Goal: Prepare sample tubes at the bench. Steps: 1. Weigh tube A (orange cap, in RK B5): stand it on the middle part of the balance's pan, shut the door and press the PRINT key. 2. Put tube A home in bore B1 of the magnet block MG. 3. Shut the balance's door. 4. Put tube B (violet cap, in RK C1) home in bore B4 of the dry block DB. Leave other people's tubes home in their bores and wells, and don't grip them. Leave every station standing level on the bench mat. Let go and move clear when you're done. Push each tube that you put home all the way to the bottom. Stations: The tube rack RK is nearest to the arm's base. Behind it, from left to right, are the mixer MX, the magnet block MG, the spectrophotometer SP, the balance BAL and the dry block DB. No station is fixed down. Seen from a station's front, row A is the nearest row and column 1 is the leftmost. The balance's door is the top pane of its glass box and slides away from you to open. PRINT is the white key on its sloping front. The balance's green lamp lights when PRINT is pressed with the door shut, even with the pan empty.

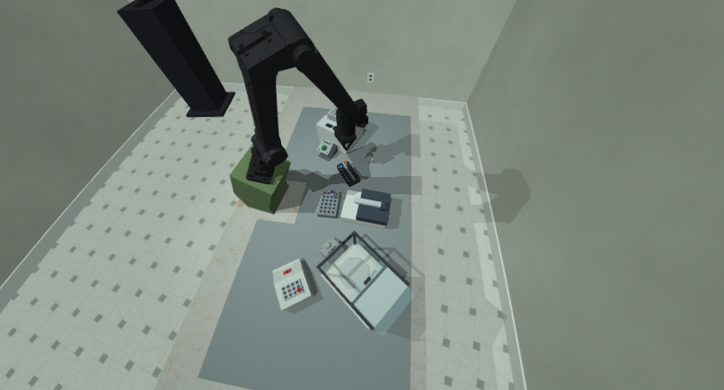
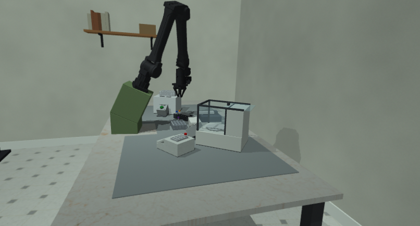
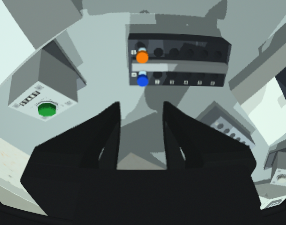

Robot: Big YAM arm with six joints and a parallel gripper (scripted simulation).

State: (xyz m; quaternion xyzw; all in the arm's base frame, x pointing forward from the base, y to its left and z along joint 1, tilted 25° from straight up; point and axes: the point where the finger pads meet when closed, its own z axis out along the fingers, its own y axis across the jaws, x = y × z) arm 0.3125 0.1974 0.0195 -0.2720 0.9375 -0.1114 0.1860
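Note:
My gripper [image 1: 347,147] [image 2: 180,96] [image 3: 141,109] is part open and empty, above and in front of the magnet block [image 1: 348,173] [image 3: 193,41]. Tube A's orange cap [image 1: 346,162] [image 2: 179,110] [image 3: 142,57] stands at the leftmost bore of the block's back row. Its depth is hard to tell. Tube B's violet cap [image 1: 332,190] [image 2: 178,117] stands at a corner of the rack [image 1: 329,205] [image 2: 178,125]. The balance's door [image 1: 383,296] is slid back, leaving the top of the glass box open. No tube shows on the pan. The dry block [image 1: 298,266] [image 2: 185,149] stands at the right.
A blue cap [image 1: 340,164] [image 3: 142,80] stands right in front of the orange one. A red cap [image 1: 298,289] [image 2: 185,134] sits in the dry block. A box with a green button [image 1: 323,147] [image 3: 47,109] and a white station [image 2: 167,102] stand left; the spectrophotometer [image 1: 374,212] stands behind the rack.

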